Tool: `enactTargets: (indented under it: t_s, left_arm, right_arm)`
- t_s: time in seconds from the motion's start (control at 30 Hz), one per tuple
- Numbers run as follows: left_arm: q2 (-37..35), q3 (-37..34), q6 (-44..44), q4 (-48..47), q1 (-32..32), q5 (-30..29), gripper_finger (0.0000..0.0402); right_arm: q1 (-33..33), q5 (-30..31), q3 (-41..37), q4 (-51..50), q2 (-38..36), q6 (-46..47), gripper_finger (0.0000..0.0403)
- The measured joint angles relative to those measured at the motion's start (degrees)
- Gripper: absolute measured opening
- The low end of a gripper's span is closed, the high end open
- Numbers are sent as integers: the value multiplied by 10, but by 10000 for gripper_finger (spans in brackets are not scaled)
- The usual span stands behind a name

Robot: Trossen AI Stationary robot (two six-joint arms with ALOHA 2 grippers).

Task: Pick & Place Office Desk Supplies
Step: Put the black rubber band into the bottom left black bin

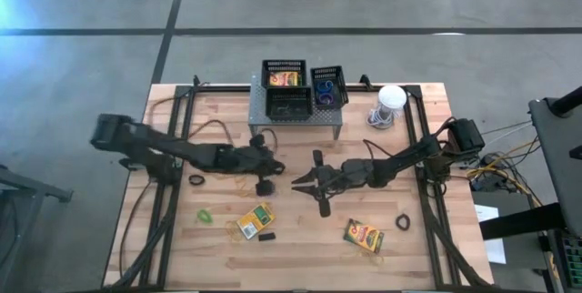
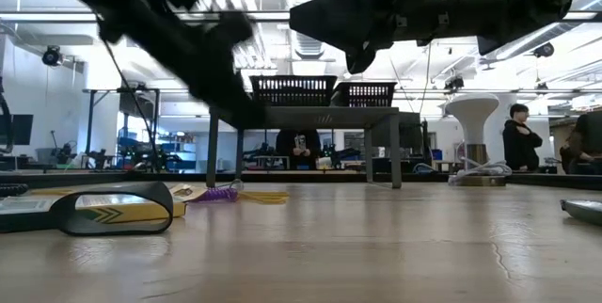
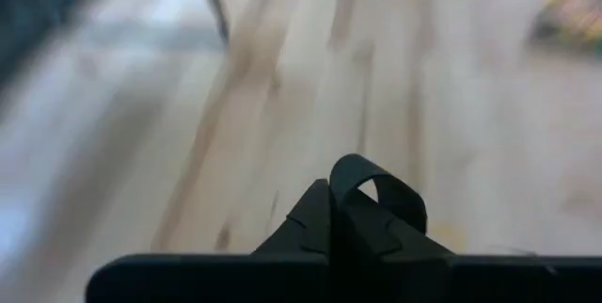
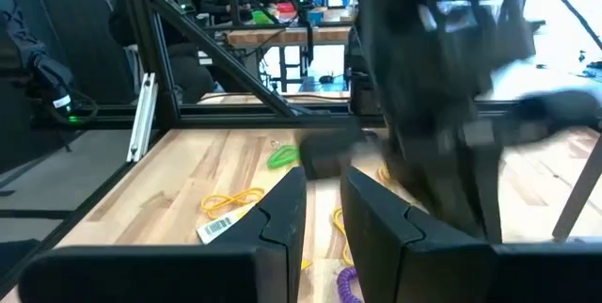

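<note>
My left gripper (image 1: 269, 176) (image 3: 331, 216) is over the table's middle, raised off the wood in the low view (image 2: 246, 111), and shut on a black rubber band (image 3: 381, 188). My right gripper (image 1: 296, 182) (image 4: 322, 211) faces it from the right, nearly shut and holding nothing. On the wood lie two crayon boxes (image 1: 257, 219) (image 1: 364, 236), a black band on its edge, a green band (image 1: 205, 214), yellow bands (image 4: 231, 199), a purple band (image 2: 218, 194) and other black bands (image 1: 196, 180) (image 1: 403, 222). Three black baskets (image 1: 285, 77) sit on the grey shelf. My left gripper pinches the black rubber band between its two shut fingers (image 3: 310, 220). A small curved loop of the band (image 3: 393, 190) stands out past the fingertips. The rest of the band is hidden by the fingers.
The grey perforated shelf (image 1: 259, 111) stands at the far edge, with a white round object and coiled cord (image 1: 389, 102) to its right. Cables run along both sides of the table. People show in the room beyond (image 2: 518, 143). Bare wood lies between the crayon boxes (image 1: 309, 234).
</note>
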Motion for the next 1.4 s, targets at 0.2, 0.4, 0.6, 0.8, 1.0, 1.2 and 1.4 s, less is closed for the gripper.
enactTargets:
  t_s: [0.2,0.4,0.6,0.8,1.0,1.2,1.4]
  left_arm:
    - [-132,1,58,73,7,-74,7]
    - [-129,49,119,100,115,-55,8]
    - [-38,156,121,-30,211,-33,8]
    - [38,264,121,-222,248,-33,8]
    - [81,302,121,-270,250,-32,36]
    - [77,309,116,-270,251,-42,96]
    - [57,323,116,-269,251,-53,145]
  right_arm:
    - [0,0,0,8,0,-2,68]
    - [0,2,0,22,0,-7,68]
    - [0,3,0,26,0,-12,68]
    - [0,3,0,24,0,-12,68]
    - [0,3,0,22,0,-11,68]
    - [0,2,0,22,0,-11,68]
    - [0,2,0,21,0,-11,68]
